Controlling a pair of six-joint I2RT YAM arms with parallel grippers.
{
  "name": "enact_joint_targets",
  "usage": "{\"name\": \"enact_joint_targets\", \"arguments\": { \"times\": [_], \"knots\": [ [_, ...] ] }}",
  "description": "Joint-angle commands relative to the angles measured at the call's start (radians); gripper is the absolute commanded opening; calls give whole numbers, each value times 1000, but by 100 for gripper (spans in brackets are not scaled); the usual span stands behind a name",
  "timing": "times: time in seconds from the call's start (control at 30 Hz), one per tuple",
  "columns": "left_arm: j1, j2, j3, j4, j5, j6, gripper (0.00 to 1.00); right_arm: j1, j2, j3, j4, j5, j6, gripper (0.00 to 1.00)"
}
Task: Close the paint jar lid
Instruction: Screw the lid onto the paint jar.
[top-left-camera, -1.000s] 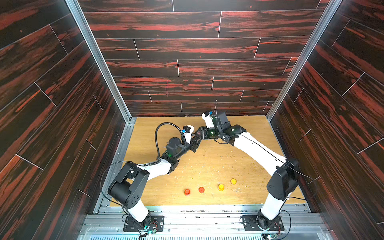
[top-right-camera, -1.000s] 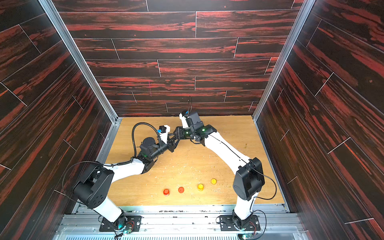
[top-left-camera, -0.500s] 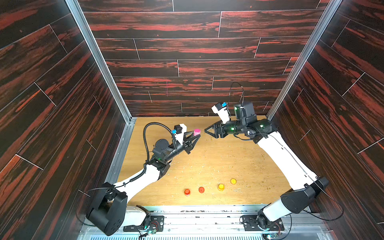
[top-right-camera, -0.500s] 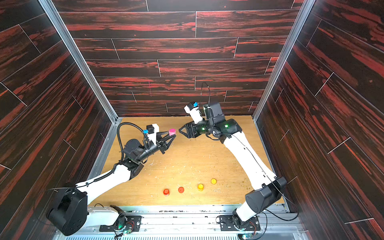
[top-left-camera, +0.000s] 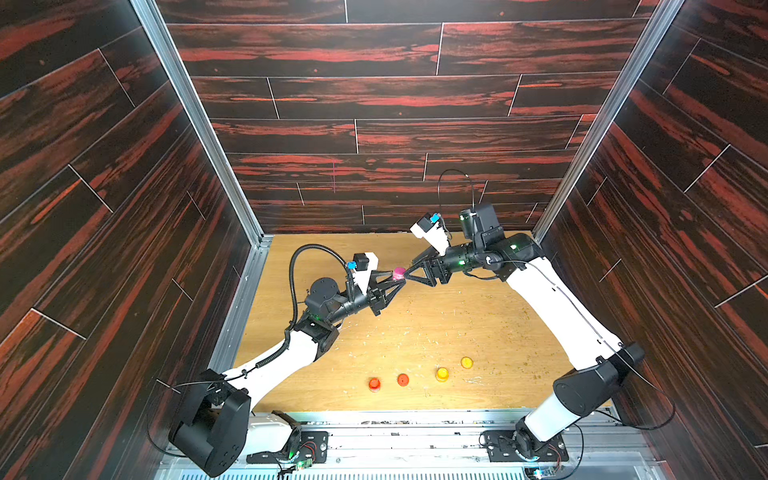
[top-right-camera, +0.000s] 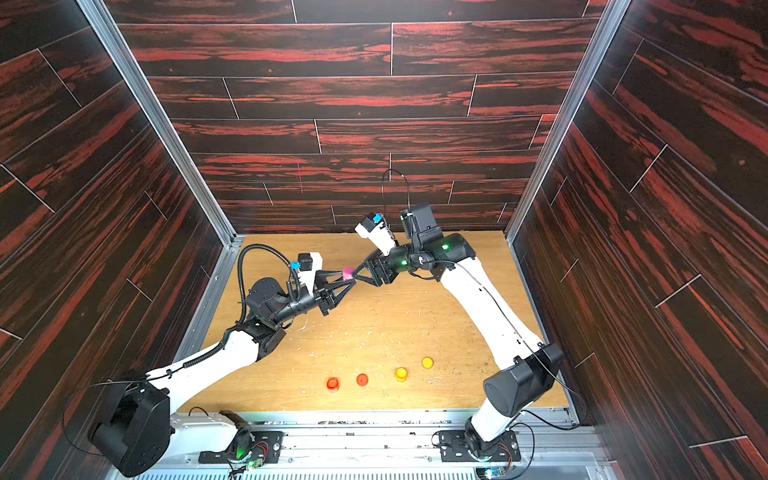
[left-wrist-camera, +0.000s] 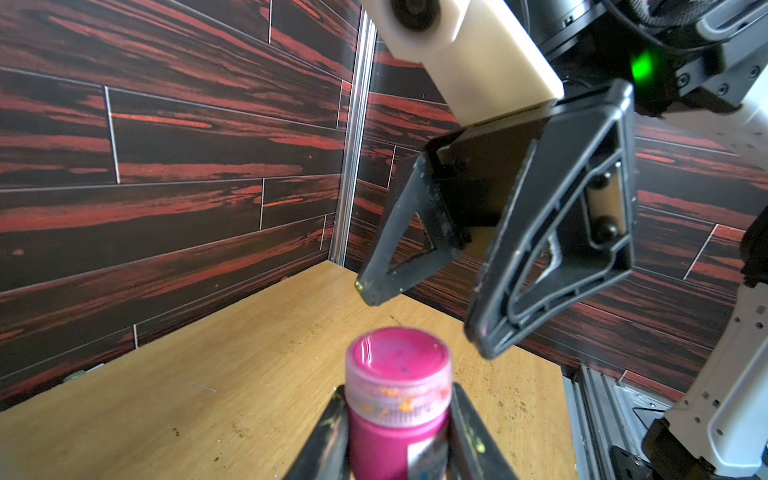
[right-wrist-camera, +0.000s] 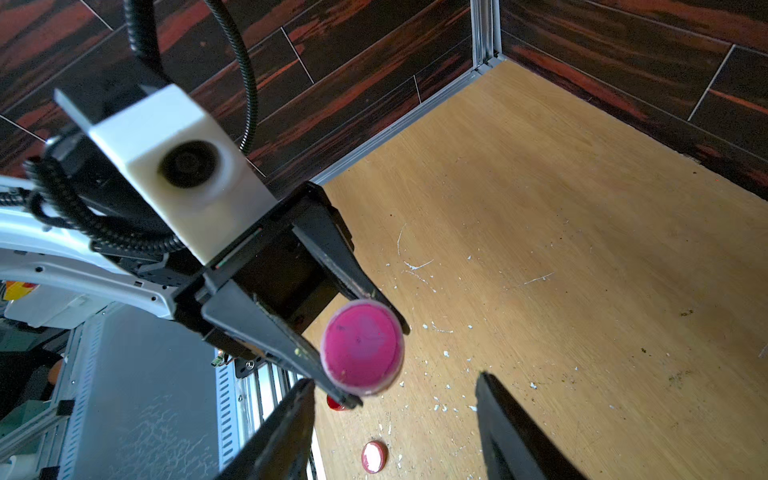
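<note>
booth seen in a top view: a pale wooden counter (top-left-camera: 457, 316) closed on three sides by dark planks (top-left-camera: 374, 104) streaked with red. aluminium posts (top-left-camera: 199, 124) stand at the two far corners, and a metal rail (top-left-camera: 415, 419) runs along the 6 o'clock edge. the wood is scratched and dotted with white flecks (right-wrist-camera: 415, 266), thickest toward the middle.

the left arm (top-left-camera: 270, 374) rises from 7 o'clock and the right arm (top-left-camera: 552, 307) from 5 o'clock. they meet above the counter at about 11 o'clock from its centre.

there the left pincer (top-left-camera: 397, 279) is closed on the body of the pink jar (left-wrist-camera: 395, 432) and holds it clear of the wood, roughly upright. a pink lid (left-wrist-camera: 399, 353) sits on the jar's mouth; how tightly it is seated cannot be told.

the right pincer (left-wrist-camera: 428, 322) comes in from 2 o'clock with its fingers parted about halfway and nothing between them. its tips are just beside the lid and apart from it in the left wrist view.

near the 6 o'clock edge a loose row lies well apart from both pincers, from 7 toward 5 o'clock: red jar (top-left-camera: 374, 384), red cap (top-left-camera: 402, 379), yellow jar (top-left-camera: 441, 374), yellow cap (top-left-camera: 466, 363).
</note>
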Motion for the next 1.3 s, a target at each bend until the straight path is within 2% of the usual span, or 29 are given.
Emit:
{"name": "enact_joint_targets", "arguments": {
  "times": [0.0,0.6,0.77,0.97,1.1,1.2,1.27],
  "knots": [
    [3,-16,15,9,29,-6,12,3,24,21,-13,-32,-20,65],
    [3,-7,32,-25,37,11,12,31,77,44,15,-56,3,57],
    [3,-3,36,-27,36,12,12,39,85,47,12,-48,4,51],
    [3,3,39,-27,33,13,12,54,96,41,15,-29,18,39],
    [3,17,51,-26,5,23,12,81,109,15,56,32,75,35],
    [-7,48,73,-24,-84,64,13,118,120,-35,160,144,215,34],
    [-20,85,88,10,-176,84,13,154,142,-50,237,271,343,33]
  ]
}}
